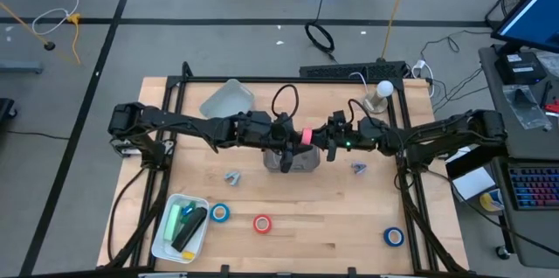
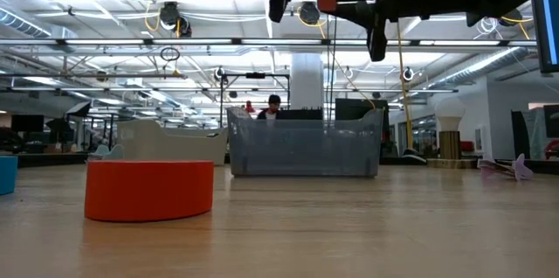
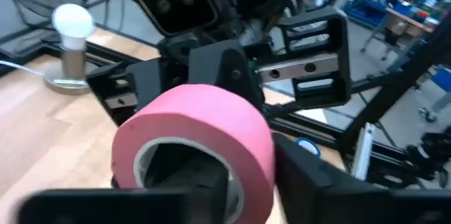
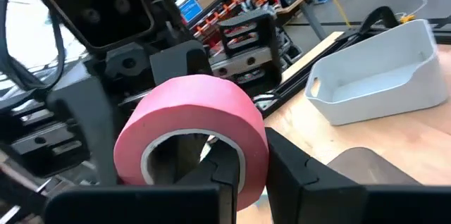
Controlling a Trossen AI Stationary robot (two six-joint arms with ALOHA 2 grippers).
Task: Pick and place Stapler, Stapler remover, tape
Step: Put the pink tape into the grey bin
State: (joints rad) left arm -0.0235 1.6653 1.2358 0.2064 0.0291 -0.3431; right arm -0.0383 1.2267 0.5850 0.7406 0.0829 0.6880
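Both pincers meet above the grey bin (image 1: 293, 161), the right pincer (image 1: 325, 137) and left pincer (image 1: 293, 136) each clamped on one red tape roll (image 1: 307, 135); three rolls lie on the bench (image 1: 314, 217).

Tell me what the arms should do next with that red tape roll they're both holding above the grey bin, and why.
Probably open the right gripper, leaving the red tape roll with the left gripper. Both clamp it in mid-air over the grey bin, so neither arm can carry it off until one lets go, and both white bins lie on the left arm's side.
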